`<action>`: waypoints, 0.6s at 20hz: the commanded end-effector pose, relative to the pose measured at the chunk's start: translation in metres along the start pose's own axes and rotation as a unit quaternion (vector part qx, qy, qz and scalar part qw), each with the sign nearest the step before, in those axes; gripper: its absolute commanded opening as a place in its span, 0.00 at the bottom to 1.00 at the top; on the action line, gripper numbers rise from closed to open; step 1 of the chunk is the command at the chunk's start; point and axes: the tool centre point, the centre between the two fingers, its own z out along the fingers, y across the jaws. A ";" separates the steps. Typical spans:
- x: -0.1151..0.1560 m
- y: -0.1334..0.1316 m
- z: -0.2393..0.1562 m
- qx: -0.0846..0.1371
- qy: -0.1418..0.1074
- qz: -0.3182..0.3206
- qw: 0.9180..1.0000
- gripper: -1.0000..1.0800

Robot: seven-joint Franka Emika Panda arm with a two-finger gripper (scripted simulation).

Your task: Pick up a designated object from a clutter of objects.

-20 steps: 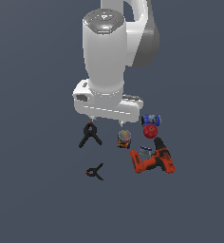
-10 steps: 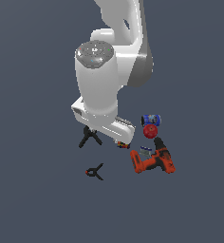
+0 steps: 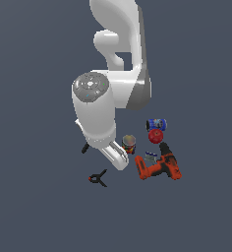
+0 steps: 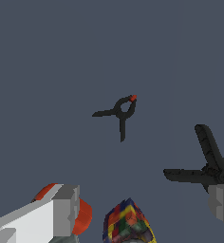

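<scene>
One target: small black plastic spring clamp with red-orange tip (image 4: 122, 112), 12 o'clock of gripper (image 4: 144, 213).
Handling: light, rigid, thin; likely best pinched across pivot ring.
Gripper: fingers spread, holding nothing.

You have a flat, dark grey-blue tabletop (image 3: 34, 206) carrying everything. Take the orange-and-black power drill (image 3: 159, 167) as your landmark. It lies on its side. Just beside it, toward the exterior view's left, sits a small multicoloured can (image 3: 129, 143). Just above the drill in the exterior view are a red ball-like thing (image 3: 156, 136) and a blue can (image 3: 157, 124), close together. Well to the drill's left in that view lies the small black spring clamp (image 3: 98, 178), alone. The larger black clamp (image 4: 206, 166) lies near the small one, mostly hidden in the exterior view.
</scene>
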 end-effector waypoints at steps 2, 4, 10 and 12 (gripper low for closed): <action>0.010 -0.002 0.016 0.001 0.001 0.054 0.999 0.96; 0.016 -0.003 0.026 0.002 0.001 0.084 0.996 0.96; 0.032 -0.005 0.054 0.003 0.004 0.174 0.985 0.96; 0.037 -0.005 0.064 0.003 0.005 0.204 0.979 0.96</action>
